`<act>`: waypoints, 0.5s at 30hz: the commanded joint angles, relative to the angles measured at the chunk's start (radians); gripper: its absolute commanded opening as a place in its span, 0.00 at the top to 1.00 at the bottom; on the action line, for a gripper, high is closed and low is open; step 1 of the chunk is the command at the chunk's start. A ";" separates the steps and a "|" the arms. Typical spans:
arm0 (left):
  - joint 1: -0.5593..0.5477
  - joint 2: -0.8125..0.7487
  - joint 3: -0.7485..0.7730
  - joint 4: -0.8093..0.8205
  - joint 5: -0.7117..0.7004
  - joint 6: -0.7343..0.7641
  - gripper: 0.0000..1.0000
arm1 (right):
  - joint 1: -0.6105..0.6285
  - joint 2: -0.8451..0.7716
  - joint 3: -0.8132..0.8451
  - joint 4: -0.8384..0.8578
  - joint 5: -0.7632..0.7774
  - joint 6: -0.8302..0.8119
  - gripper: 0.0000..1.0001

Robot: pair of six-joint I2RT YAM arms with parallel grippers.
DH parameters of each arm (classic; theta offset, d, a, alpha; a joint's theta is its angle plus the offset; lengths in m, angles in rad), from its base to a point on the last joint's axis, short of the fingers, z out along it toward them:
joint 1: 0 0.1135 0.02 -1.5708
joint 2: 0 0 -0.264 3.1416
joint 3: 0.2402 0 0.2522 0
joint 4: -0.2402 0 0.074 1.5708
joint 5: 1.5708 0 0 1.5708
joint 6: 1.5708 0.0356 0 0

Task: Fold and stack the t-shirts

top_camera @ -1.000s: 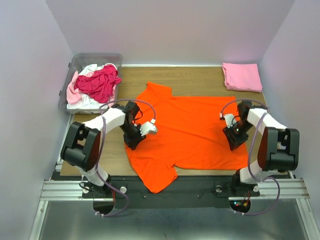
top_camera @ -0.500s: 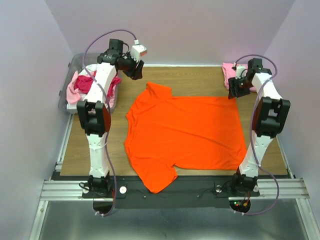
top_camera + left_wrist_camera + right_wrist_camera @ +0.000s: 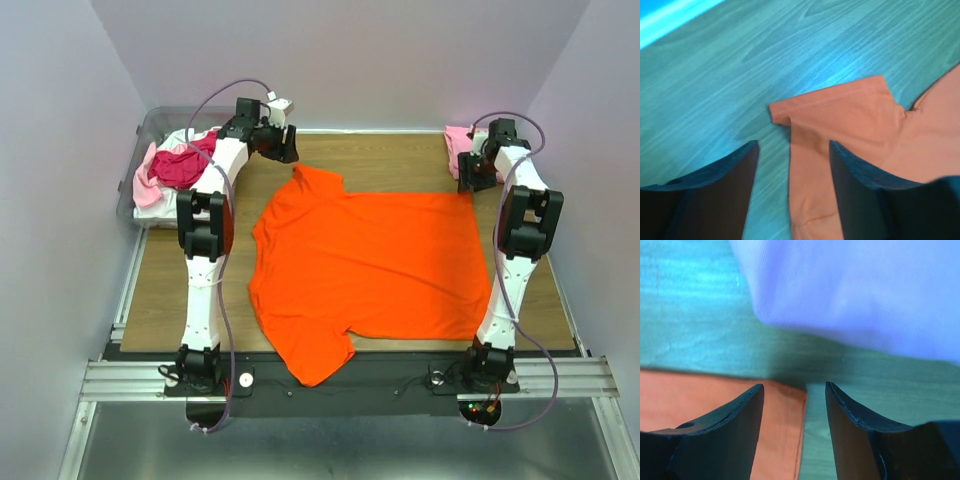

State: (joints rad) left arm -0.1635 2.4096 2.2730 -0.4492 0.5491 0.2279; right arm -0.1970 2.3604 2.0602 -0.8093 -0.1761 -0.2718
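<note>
**Stock of t-shirts on the bench, with progress noted**

1. Light pink t-shirt (image 3: 865,285): folded, lying at the far right corner of the bench. We count it as finished and as the base of the stack.
2. Orange t-shirt (image 3: 370,270): spread flat across the middle of the bench. One sleeve points to the far left, the other reaches over the near edge, and the hem lies toward the right edge. We see no fold in it yet, and it appears to be the piece in hand.
3. Clear bin (image 3: 165,113): stands at the far left corner and holds a loose heap.
   - crimson shirt (image 3: 178,168) on top
   - pale pink shirt (image 3: 145,188)
   - white shirt (image 3: 165,205) under them
   - None are folded. We cannot tell whether more lie beneath.
4. Left gripper (image 3: 792,150): poised at the far sleeve of the orange t-shirt. The fingers are spread and the sleeve cloth shows in the gap between them, with nothing pinched.
5. Right gripper (image 3: 794,390): over the far right corner of the orange hem, just beside the pink fold. The fingers are spread and empty.

Balance, as we judge it: one shirt is done and one is laid out awaiting its first fold. At least three in the bin are untouched, so most of the task remains.
</note>
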 commanded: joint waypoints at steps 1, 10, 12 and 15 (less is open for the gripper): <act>-0.001 0.055 0.057 0.067 0.029 -0.110 0.28 | -0.009 0.017 0.046 0.048 -0.014 0.022 0.43; -0.010 0.128 0.046 0.121 -0.040 -0.128 0.28 | -0.035 0.054 0.034 0.050 -0.075 0.029 0.44; -0.011 0.138 0.048 0.144 -0.052 -0.137 0.30 | -0.039 0.062 0.034 0.048 -0.086 0.031 0.45; -0.014 0.169 0.085 0.147 -0.054 -0.157 0.31 | -0.048 0.062 0.031 0.050 -0.108 0.029 0.45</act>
State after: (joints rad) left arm -0.1699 2.5641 2.2818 -0.3637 0.5087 0.1028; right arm -0.2237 2.3913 2.0697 -0.7918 -0.2493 -0.2527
